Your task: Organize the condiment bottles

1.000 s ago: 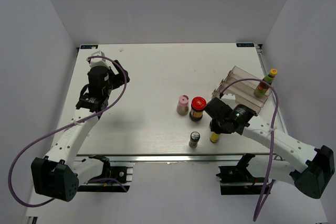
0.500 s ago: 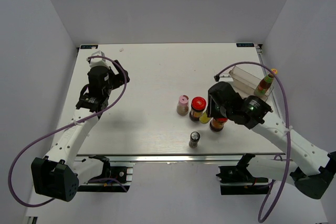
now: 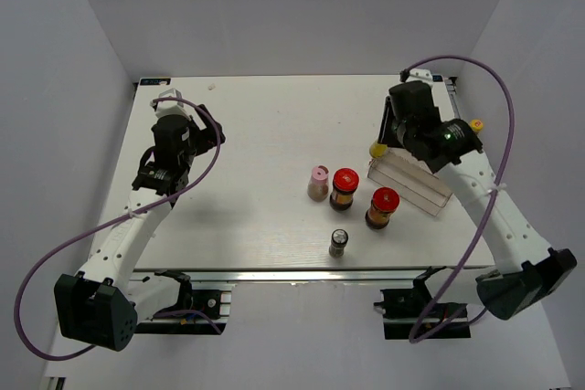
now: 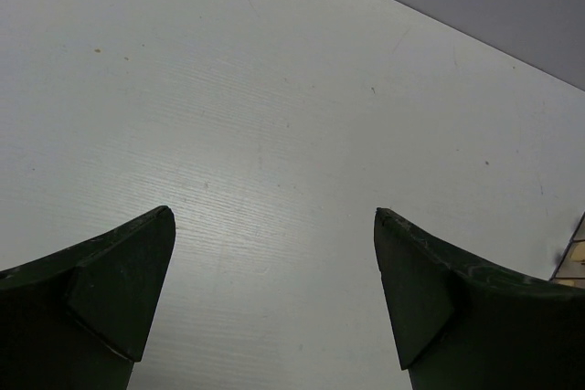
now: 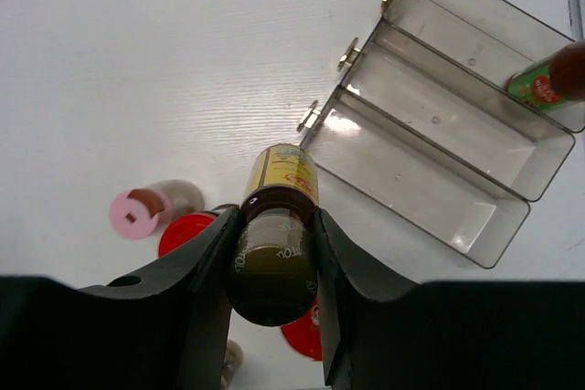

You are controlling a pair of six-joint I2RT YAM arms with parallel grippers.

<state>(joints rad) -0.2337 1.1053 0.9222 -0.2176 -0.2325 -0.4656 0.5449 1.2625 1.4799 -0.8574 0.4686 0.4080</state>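
Racked bottle (image 5: 541, 89) partly off-frame

Bright even light, soft shadows, sharp

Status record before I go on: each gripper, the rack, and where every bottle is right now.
left gripper: open, over bare table, holding nothing
right gripper: shut on held yellow-labelled bottle, lifted near the rack's corner
rack: three clear compartments; the one farthest from the right gripper holds yellow-capped bottle; the other two are empty
standing on table: pink-capped shaker, first red-lidded jar, second red-lidded jar, grey-capped shaker
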